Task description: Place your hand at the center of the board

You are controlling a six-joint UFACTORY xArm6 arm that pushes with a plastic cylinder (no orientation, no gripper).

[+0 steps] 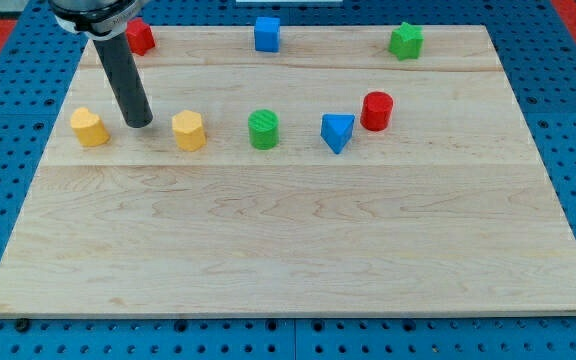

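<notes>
One pale wooden board; my tip between two yellow blocks, gripperless rod.

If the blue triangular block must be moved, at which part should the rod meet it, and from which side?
My tip cannot grip; it only pushes. The blue triangular block shows a flat top edge and a point toward the view's bottom. I would press on a flat side face, low, probably coming from the view's bottom left, where the board is open. The red cylinder stands close at its upper right.
</notes>
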